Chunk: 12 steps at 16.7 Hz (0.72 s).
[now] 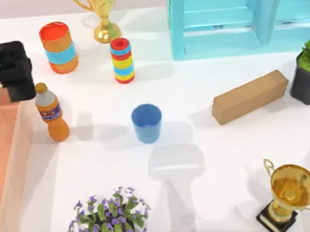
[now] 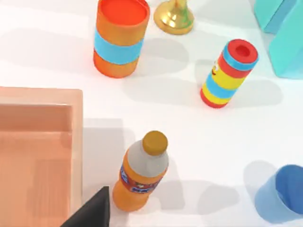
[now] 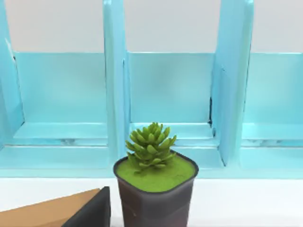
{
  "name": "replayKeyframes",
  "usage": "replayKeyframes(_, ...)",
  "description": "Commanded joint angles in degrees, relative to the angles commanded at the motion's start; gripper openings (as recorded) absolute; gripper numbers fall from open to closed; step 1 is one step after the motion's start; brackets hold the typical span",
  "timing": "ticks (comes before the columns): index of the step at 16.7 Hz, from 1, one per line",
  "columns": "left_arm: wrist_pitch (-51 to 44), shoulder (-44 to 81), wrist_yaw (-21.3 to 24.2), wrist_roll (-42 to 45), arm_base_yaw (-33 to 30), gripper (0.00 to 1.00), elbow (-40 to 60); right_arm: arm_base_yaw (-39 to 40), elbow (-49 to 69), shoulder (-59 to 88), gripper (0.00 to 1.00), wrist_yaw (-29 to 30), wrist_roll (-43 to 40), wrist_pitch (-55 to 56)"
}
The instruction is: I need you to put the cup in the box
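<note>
White table (image 1: pixel 212 160): bottle (image 1: pixel 52 114) between cup (image 1: pixel 146 123) and box (image 1: pixel 8 160).

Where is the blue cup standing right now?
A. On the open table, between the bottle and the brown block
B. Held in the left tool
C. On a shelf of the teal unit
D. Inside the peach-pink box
A: in the top view the cup stands upright on the table, with the bottle to its left and the brown block to its right, outside the box.
</note>
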Motion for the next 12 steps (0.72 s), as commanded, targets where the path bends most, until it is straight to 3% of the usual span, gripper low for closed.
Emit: replayKeyframes(12,-43.3,65.8,0.1,-17.0,-17.9,1.0,67.1,0.0,0.0,0.0,1.0,0.0,0.0,0.0)
